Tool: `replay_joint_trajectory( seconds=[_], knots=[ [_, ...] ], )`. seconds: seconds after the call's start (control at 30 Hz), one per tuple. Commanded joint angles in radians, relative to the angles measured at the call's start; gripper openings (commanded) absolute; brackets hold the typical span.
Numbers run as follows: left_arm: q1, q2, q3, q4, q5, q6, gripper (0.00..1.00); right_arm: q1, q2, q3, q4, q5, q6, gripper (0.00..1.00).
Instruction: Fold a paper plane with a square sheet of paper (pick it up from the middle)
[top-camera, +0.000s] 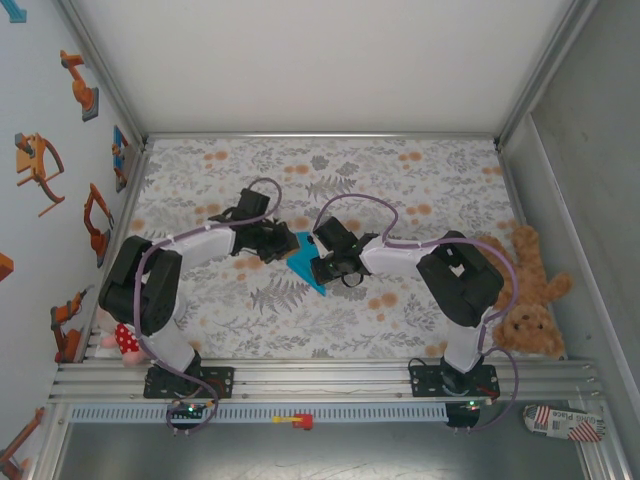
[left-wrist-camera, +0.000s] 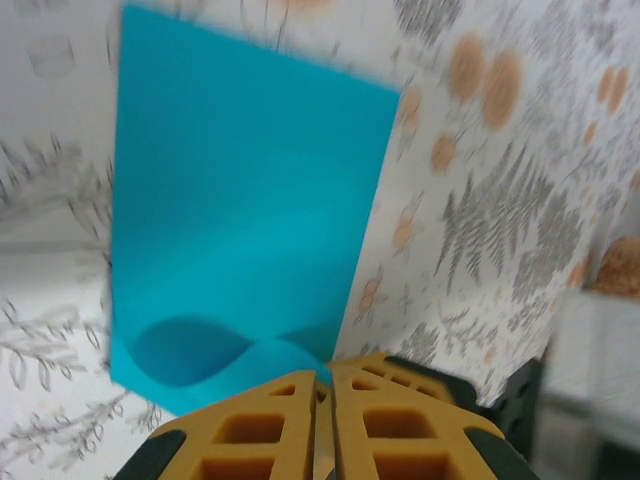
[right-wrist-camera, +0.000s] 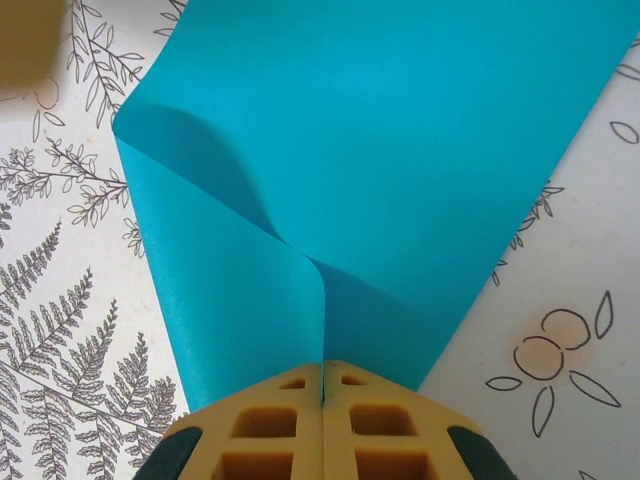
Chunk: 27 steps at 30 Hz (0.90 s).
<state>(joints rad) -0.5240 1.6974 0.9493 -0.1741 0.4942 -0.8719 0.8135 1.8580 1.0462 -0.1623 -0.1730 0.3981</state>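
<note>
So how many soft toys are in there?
2: a brown teddy bear on the right side, and a red polka-dot one beside the left arm, partly hidden by it.

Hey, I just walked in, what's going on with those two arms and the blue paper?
Two robot arms are working on a turquoise square sheet of paper in the middle of the floral tablecloth. The right end effector is shut on one edge of the sheet, where the paper curls over into a soft bend. The left end effector moves above the sheet on the other side, its fingers almost together, and is not pinching it. No sharp plane shape shows yet.
</note>
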Motion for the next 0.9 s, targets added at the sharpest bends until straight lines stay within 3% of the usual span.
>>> replay_joint_trajectory(
  seconds=[0.0,0.4,0.87],
  knots=[
    [-0.033,-0.008,-0.034,0.045,0.031,-0.053,0.13,-0.007,0.03,-0.011,-0.018,-0.001,0.021,0.0],
    [-0.065,0.086,-0.028,0.06,0.063,-0.075,0.1,-0.008,0.023,-0.02,-0.015,0.003,0.024,0.0],
    [-0.067,0.105,-0.034,-0.019,0.01,-0.033,0.1,-0.008,0.03,-0.02,-0.015,0.001,0.025,0.0]
  ],
)
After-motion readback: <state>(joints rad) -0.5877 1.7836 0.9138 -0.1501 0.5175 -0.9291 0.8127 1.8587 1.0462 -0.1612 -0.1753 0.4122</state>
